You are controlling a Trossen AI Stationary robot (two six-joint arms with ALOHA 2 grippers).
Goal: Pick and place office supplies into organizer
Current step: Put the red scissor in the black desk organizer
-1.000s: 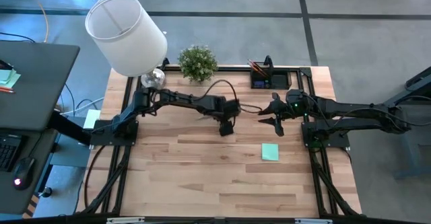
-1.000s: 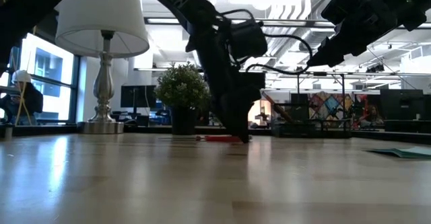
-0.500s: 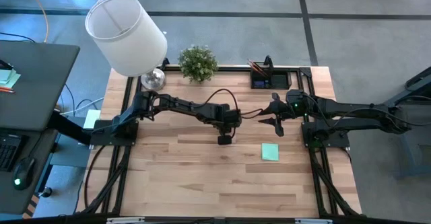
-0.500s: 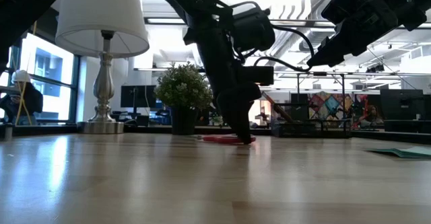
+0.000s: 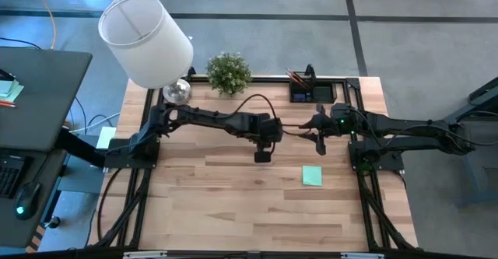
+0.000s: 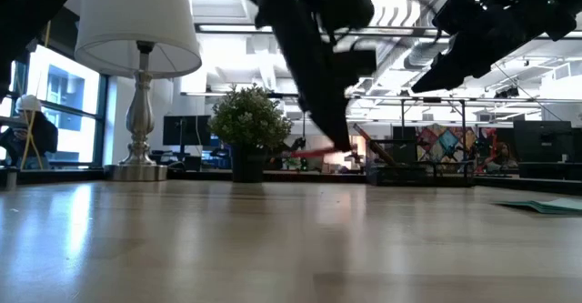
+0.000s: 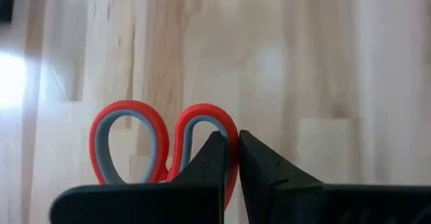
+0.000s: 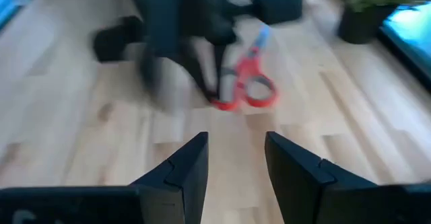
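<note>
The red-handled scissors (image 7: 128, 140) hang just above the table near its middle, with my left gripper (image 5: 263, 155) shut on one handle loop. They also show in the low view (image 6: 314, 152) and the right wrist view (image 8: 248, 84). My right gripper (image 5: 317, 134) hovers open above the table to the right of them, holding nothing. The mint-green sticky-note pad (image 5: 312, 176) lies flat on the table nearer the front. The black organizer (image 5: 311, 92) stands at the far edge with pens and pencils in it. My left gripper pinches the rim of one handle loop (image 7: 231, 131) of the scissors, one finger inside the loop and one outside. The fingers come from above, pointing down. The scissors are lifted clear of the table and lie roughly level below the fingers.
A potted plant (image 5: 228, 72) and a lamp with a white shade (image 5: 145, 40) stand at the far left. Bare wood spreads across the near half of the table (image 5: 233, 212). A dark desk (image 5: 31, 96) stands left of the table.
My left gripper has taken hold of the scissors and risen. The scissors, which lay flat on the table, now hang clear of it. My right gripper has stayed in place.
</note>
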